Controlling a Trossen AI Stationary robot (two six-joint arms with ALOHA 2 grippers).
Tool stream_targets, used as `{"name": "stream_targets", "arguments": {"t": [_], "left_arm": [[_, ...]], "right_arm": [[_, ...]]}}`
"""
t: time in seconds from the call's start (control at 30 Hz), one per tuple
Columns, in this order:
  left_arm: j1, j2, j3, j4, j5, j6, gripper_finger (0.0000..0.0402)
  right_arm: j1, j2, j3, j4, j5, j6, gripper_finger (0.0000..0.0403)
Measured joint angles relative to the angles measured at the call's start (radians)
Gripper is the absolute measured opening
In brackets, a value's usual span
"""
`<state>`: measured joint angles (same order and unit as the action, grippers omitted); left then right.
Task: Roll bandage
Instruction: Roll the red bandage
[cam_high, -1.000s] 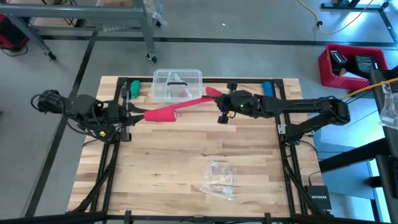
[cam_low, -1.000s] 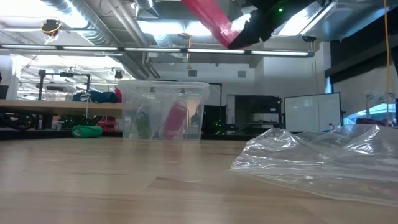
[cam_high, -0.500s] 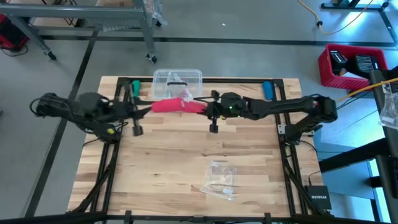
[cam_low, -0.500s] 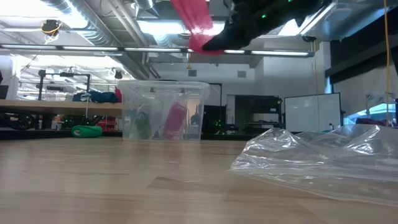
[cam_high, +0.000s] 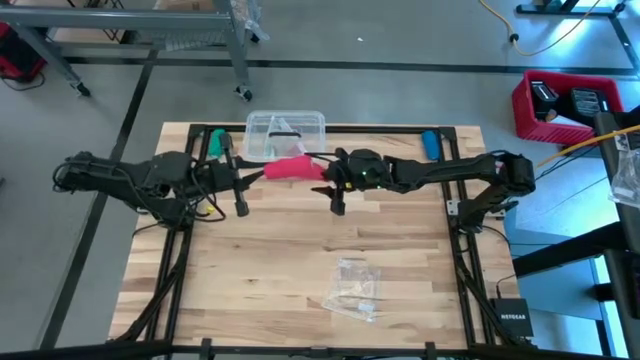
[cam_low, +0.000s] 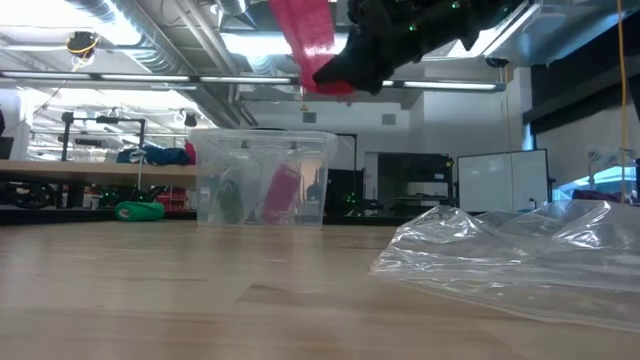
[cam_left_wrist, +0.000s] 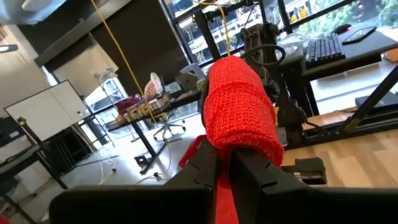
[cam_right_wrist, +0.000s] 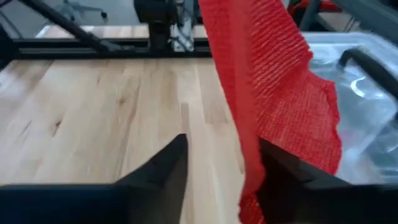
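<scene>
Your 2 grippers have closed the gap: the bandage (cam_high: 291, 168), stretched long 1 second ago, now hangs short and bunched above the far table (cam_high: 300, 250). Left gripper (cam_left_wrist: 224, 163) clamps the roll; right gripper (cam_right_wrist: 217, 163) has opened at the tail.

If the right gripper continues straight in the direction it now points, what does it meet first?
Probably the left gripper. The right gripper points across the table toward it, with only the bandage the left one holds between them. Their heights are hard to compare.
</scene>
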<state>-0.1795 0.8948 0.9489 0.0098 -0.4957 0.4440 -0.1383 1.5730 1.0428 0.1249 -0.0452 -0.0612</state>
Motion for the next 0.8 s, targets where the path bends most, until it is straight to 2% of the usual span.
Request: {"name": "stream_targets", "arguments": {"t": [0.1,0.23,0.37,0.53,0.63,0.8], "left_arm": [[0.000,-0.001,0.000,0.005,-0.001,-0.013,0.0017],[0.000,-0.002,0.000,0.001,-0.001,-0.042,0.0017],[0.000,-0.002,0.000,-0.018,-0.001,-0.083,0.0017],[0.000,-0.005,0.000,-0.042,-0.001,-0.117,0.0017],[0.000,-0.005,0.000,-0.021,-0.001,-0.101,0.0017],[0.000,-0.004,0.001,0.060,-0.002,-0.055,0.0017]], "right_arm": [[0.000,0.000,0.000,-0.003,0.008,0.001,0.0194],[0.000,0.001,0.000,-0.042,0.001,0.024,0.0212],[-0.004,-0.032,-0.001,-0.114,-0.035,0.030,0.0215],[-0.006,-0.192,0.000,-0.270,-0.044,-0.012,0.0216],[-0.005,-0.265,0.000,-0.305,-0.044,-0.020,0.0216],[-0.005,-0.259,0.000,-0.287,-0.151,0.035,0.0216]]}}
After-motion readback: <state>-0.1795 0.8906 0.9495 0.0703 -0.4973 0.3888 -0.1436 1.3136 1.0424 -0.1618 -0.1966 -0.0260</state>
